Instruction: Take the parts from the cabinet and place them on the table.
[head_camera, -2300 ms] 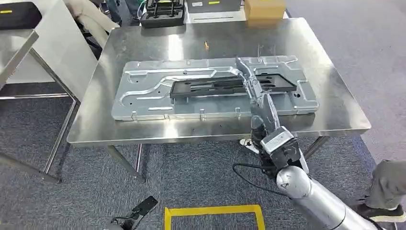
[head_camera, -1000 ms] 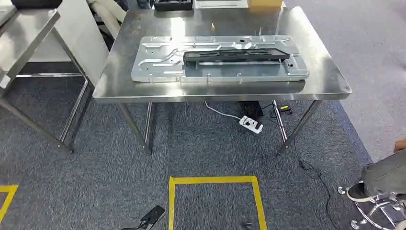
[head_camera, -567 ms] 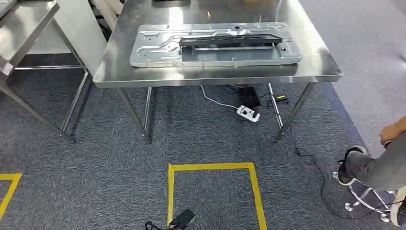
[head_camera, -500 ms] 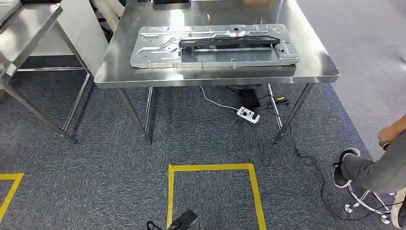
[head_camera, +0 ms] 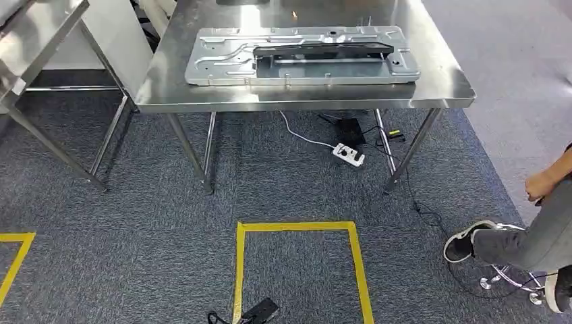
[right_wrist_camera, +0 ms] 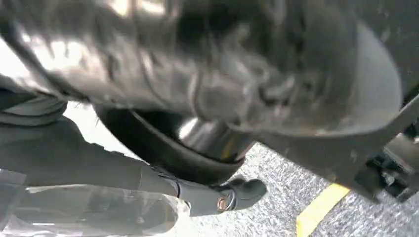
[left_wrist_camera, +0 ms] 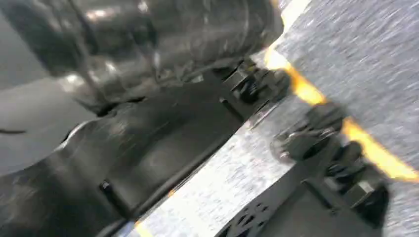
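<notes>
Head view is showing the steel table (head_camera: 442,84) carrying a large grey stamped panel (head_camera: 222,64), lying flat and lengthwise along the top, with a black part (head_camera: 322,49) resting on it toward the right half. Judging from how they lie, the flat panel is serving as a stable bed, so the long black part is sitting level and well inside the table edges, not overhanging. Both are staying put with nothing gripping them, so this delivery looks complete and any remaining parts would be waiting at the cabinet. A yellow tape square (head_camera: 297,227) is marking the carpet short of the table, probably a standing mark for the robot. A power strip (head_camera: 348,155) and its cables are lying under the table, a trip risk for walking. A person's hand (head_camera: 541,185) and shoe (head_camera: 465,244) are showing at the right. Left wrist view is blurred: dark fingers (left_wrist_camera: 316,133) are hanging over carpet, seemingly holding nothing, but I cannot tell their state. Right wrist view is smeared too; that hand's state I likewise cannot tell.
</notes>
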`<state>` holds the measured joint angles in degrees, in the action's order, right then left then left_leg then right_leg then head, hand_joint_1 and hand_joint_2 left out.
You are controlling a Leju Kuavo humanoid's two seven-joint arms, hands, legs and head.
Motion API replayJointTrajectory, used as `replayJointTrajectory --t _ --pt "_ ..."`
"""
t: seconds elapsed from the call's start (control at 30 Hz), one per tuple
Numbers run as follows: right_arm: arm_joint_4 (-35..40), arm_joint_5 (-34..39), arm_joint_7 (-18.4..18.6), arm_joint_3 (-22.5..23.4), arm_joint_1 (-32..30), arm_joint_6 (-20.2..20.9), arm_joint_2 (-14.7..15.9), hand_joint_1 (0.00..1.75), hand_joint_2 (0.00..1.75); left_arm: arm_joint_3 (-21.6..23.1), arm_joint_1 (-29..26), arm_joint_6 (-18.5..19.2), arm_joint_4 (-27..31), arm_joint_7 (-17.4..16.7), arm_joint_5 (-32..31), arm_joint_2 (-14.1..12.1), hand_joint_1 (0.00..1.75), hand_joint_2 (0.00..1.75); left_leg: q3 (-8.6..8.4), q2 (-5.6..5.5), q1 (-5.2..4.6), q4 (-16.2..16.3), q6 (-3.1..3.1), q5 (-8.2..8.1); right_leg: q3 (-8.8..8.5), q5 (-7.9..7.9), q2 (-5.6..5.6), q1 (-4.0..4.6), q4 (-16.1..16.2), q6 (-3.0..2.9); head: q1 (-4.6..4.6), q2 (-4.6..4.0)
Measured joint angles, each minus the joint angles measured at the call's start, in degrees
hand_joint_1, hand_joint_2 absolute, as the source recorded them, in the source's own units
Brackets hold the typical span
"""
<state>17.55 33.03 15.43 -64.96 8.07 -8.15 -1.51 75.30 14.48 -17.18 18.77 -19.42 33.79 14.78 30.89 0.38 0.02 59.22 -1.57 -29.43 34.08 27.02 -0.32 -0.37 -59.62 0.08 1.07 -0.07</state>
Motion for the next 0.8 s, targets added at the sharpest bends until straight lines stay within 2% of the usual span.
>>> replayJointTrajectory --t 0.07,0.1,0.13,0.17,0.2,0.23,0.27,0.3,0.33,0.37,0.4,0.43,0.5,0.53,0.57,0.6,0.67,0.7,0.73,0.77,0.8 --pt "-0.1 -0.7 0.4 -0.9 0.2 0.0 0.0 0.0 0.0 0.0 -0.1 0.1 0.8 -2.8 0.2 0.0 0.0 0.0 0.09 0.0 -0.3 -0.6 -0.06 0.05 0.01 -0.54 -0.04 -0.25 0.2 0.76 0.05 0.0" --pt "-0.1 -1.8 1.1 -1.9 0.3 0.1 -0.2 0.0 0.0 0.1 0.0 0.1 1.9 -7.2 0.3 0.0 0.0 0.0 0.06 0.0 -0.35 -1.4 -0.4 0.56 -0.16 -0.98 -0.02 -0.23 0.6 1.46 0.05 0.0" --pt "-0.2 -2.4 3.0 -3.2 0.6 -0.2 -0.2 0.0 0.0 0.7 0.4 -2.2 5.8 -15.4 0.1 -0.2 0.0 0.0 0.13 0.46 0.3 -2.8 -1.39 2.01 3.02 5.1 0.24 -0.18 -7.1 2.15 -0.04 0.0" --pt "-0.3 -2.3 3.1 -3.5 0.7 -0.5 -0.2 0.0 0.0 0.8 0.5 -2.4 6.8 -16.2 0.1 -0.4 0.0 0.0 0.44 0.54 0.25 -2.7 -1.52 2.13 4.73 7.24 0.23 -0.18 -11.6 2.33 -0.04 0.0" --pt "-0.3 -2.2 3.1 -3.6 0.8 -0.5 -0.2 0.0 0.0 0.8 0.6 -2.3 7.5 -16.4 0.0 -0.5 0.0 0.0 0.72 0.59 0.23 -2.5 -1.54 2.25 5.83 8.42 0.23 -0.18 -14.9 2.54 -0.02 0.0" --pt "-0.3 -2.2 3.0 -3.7 0.8 -0.7 -0.2 0.0 0.0 0.8 0.6 -2.0 8.2 -16.4 0.0 -0.7 0.0 0.0 0.99 0.57 0.25 -2.3 -1.45 2.39 5.74 8.17 0.23 -0.22 -15.7 2.66 -0.02 0.0" --pt "-0.3 -2.1 2.8 -3.7 0.8 -1.2 -0.2 0.0 0.0 0.8 0.7 -2.0 8.8 -16.5 -0.1 -0.8 0.0 0.0 1.23 0.54 0.3 -2.1 -1.41 2.41 4.44 6.77 0.22 -0.34 -14.0 2.77 -0.04 -0.02" --pt "-0.4 -1.9 2.8 -3.7 0.7 -1.9 -0.3 0.0 0.0 0.8 0.8 -2.4 9.4 -16.8 -0.2 -0.8 0.0 0.0 1.46 0.46 0.34 -1.7 -1.38 2.42 2.12 4.74 0.21 -0.48 -10.3 2.83 -0.04 0.0" --pt "-0.4 -1.9 2.9 -3.7 0.7 -2.5 -0.4 0.0 0.0 0.8 1.0 -3.1 10.2 -17.2 -0.3 -0.9 0.0 0.0 1.72 0.42 0.36 -1.2 -1.26 2.35 -0.83 2.48 0.2 -0.67 -5.0 2.86 -0.04 0.0" --pt "-0.4 -2.0 3.1 -3.8 0.6 -2.8 -0.4 0.0 0.0 0.8 1.3 -3.6 10.9 -17.6 -0.4 -0.9 0.0 0.0 2.14 0.39 0.36 -0.5 -1.01 2.19 -3.01 1.64 0.2 -0.82 -0.6 2.81 -0.04 0.0" --pt "-0.4 -2.1 3.1 -3.8 0.6 -3.0 -0.6 0.0 0.0 0.9 1.7 -4.0 11.6 -18.0 -0.7 -0.9 0.0 0.0 2.94 0.38 -0.18 0.4 -0.56 1.97 -2.9 2.31 0.25 -0.43 0.3 2.39 -0.06 -0.02" --pt "-0.4 -2.0 3.1 -3.9 0.6 -3.3 -0.7 0.0 0.0 0.9 2.2 -4.5 12.4 -18.4 -0.7 -0.9 0.0 0.0 3.25 0.33 -0.09 0.5 -0.23 2.13 -2.46 2.02 0.31 -0.34 -0.1 1.76 0.16 0.0" --pt "-0.5 -1.6 3.1 -3.9 0.4 -3.8 -0.7 0.0 0.0 0.9 2.8 -6.7 13.5 -19.2 -0.3 -0.9 0.0 0.0 3.32 0.59 0.0 0.3 0.43 2.55 -2.1 1.72 0.53 -0.15 -0.1 1.25 0.07 0.0" --pt "-0.5 -1.5 3.1 -3.9 0.3 -3.8 -0.8 0.0 0.0 0.9 3.1 -8.2 14.3 -19.7 0.3 -0.9 0.0 0.0 3.45 0.67 0.03 0.4 0.68 2.59 -2.01 1.31 0.66 -0.41 0.3 0.63 0.02 0.0" --pt "-0.5 -1.5 3.0 -3.9 0.4 -3.9 -0.9 0.0 0.0 0.9 3.4 -10.3 15.4 -20.1 0.8 -0.9 0.0 0.0 3.95 0.36 0.26 1.3 1.2 1.51 -2.0 0.9 0.7 -0.61 0.4 0.03 0.02 0.0" --pt "-0.6 -1.6 2.9 -3.9 0.4 -3.9 -1.0 0.0 0.0 0.9 4.0 -11.6 16.3 -20.4 1.2 -0.9 0.0 0.0 5.03 0.21 0.26 3.6 1.55 -0.67 -1.68 0.67 0.86 -0.71 0.4 -0.3 0.35 -0.02" --pt "-0.6 -2.1 2.8 -3.9 0.4 -3.5 -1.0 0.0 0.0 1.0 5.0 -13.4 18.3 -20.5 1.6 -0.7 0.0 0.0 8.49 0.2 0.53 11.8 2.04 -5.29 -1.08 0.27 1.03 -0.7 0.4 -0.49 0.37 0.0" --pt "-0.6 -2.5 2.9 -3.9 0.4 -3.0 -1.0 0.0 0.0 1.4 5.5 -14.5 19.2 -20.5 2.1 -0.3 0.0 0.0 9.89 0.2 0.65 15.3 2.19 -6.62 -0.81 0.15 1.17 -0.71 0.4 -0.41 0.4 0.0" --pt "-0.6 -3.2 2.9 -3.9 0.3 -2.4 -1.0 0.0 0.0 1.8 6.1 -15.8 20.2 -20.5 3.0 0.2 0.0 0.0 10.45 0.2 0.75 16.9 2.26 -6.77 -0.54 -0.01 1.45 -0.75 0.3 -0.28 0.4 0.0" --pt "-0.6 -3.8 2.8 -4.1 0.4 -1.7 -1.0 0.0 0.0 2.0 6.3 -17.3 21.6 -18.8 5.0 0.4 0.0 0.0 9.61 0.18 0.9 15.9 2.26 -5.59 -0.37 -0.18 1.97 -0.8 0.3 -0.14 0.33 0.0" --pt "-0.6 -4.4 2.6 -4.2 0.5 -1.1 -1.2 0.0 0.0 2.0 6.4 -17.9 22.3 -15.7 7.4 0.5 0.0 0.0 7.36 0.08 1.05 12.1 2.18 -3.31 -0.29 -0.33 2.78 -0.87 0.3 0.09 0.4 0.0"
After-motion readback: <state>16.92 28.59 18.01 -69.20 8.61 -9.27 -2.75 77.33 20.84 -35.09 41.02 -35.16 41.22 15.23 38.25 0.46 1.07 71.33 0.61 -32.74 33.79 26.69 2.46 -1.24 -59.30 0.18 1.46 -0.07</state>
